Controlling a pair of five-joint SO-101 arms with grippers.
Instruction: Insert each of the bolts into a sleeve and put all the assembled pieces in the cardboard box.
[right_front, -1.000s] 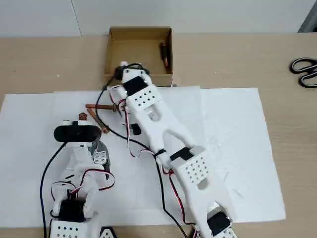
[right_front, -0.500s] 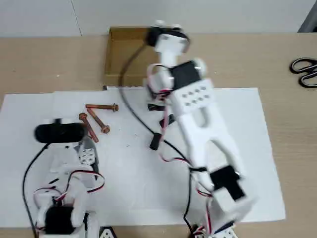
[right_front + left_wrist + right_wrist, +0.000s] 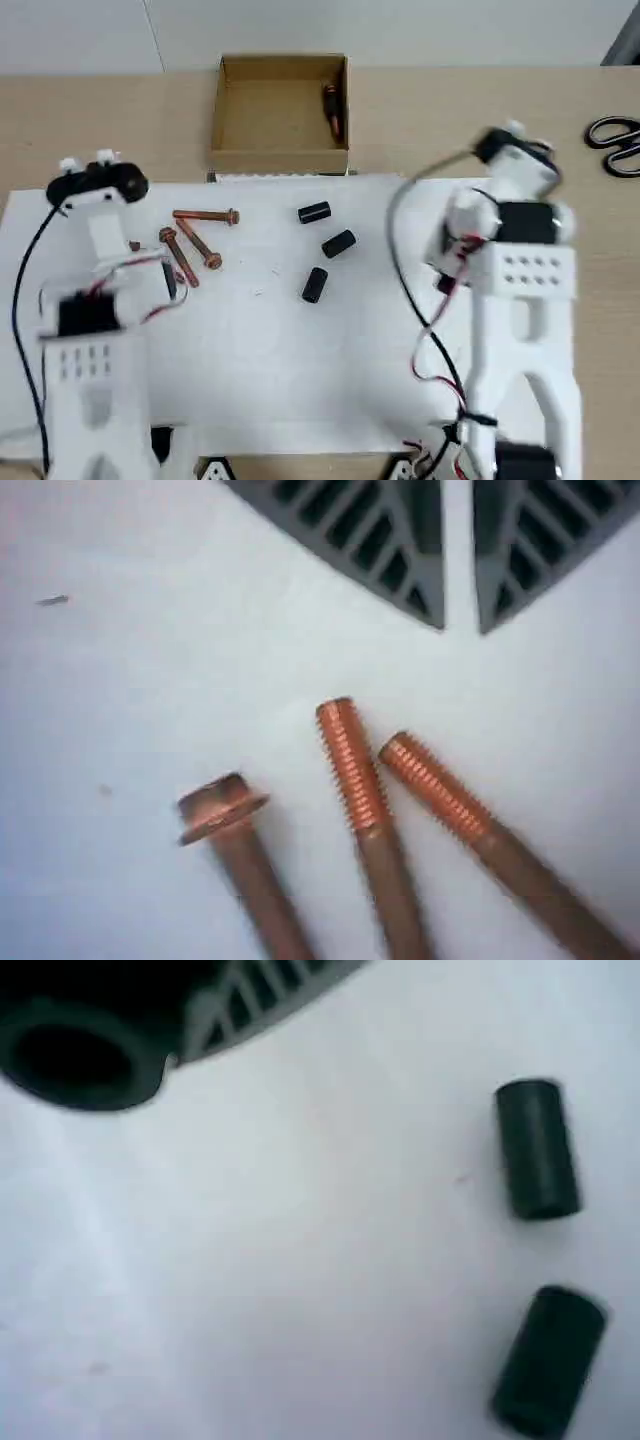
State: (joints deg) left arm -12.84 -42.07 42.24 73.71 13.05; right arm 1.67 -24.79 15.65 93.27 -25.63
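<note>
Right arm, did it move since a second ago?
Yes. The right arm has swung rightward: a second ago its tip was by the cardboard box's front wall, now it is well to the right of the box.

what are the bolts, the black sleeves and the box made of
Bolts: metal, apparently copper-coloured plating, with a dull sheen and cut threads. Sleeves: matt black, likely plastic or rubber; hard to tell. Box: plain brown cardboard, raw folded walls.
</note>
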